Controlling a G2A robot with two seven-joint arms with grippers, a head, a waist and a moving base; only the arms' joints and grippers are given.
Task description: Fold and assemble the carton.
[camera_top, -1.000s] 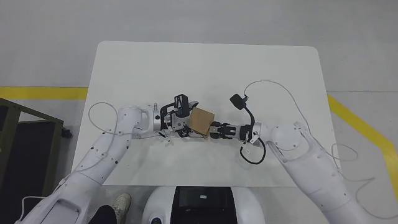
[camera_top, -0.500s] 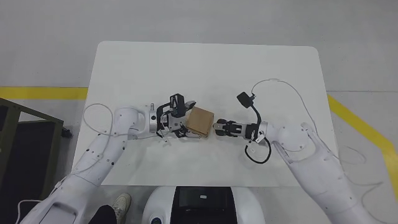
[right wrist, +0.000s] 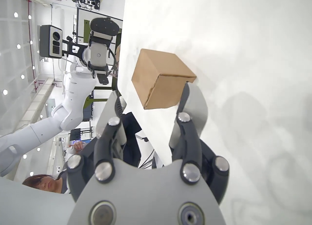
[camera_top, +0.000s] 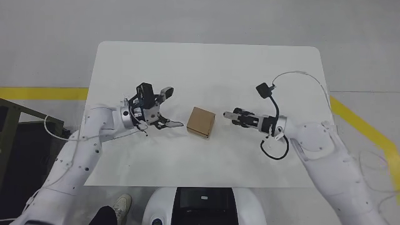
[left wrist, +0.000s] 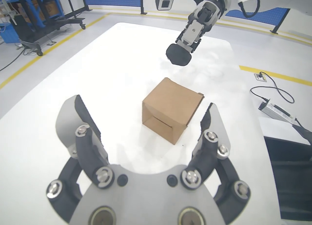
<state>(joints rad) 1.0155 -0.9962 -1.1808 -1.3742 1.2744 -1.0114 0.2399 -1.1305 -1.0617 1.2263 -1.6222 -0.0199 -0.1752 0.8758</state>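
On the surface, the carton is sitting midway between your left pincer and right pincer, both gaping empty.

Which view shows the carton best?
Left wrist view: the carton stands whole, top and two sides visible. In the right wrist view a jaw covers one corner; the top view sees it from above.

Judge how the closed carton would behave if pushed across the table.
Probably light: the carton is plain thin cardboard. It likely slides rather than tips, sitting flat on the smooth table. Its walls may dent under a firm squeeze.
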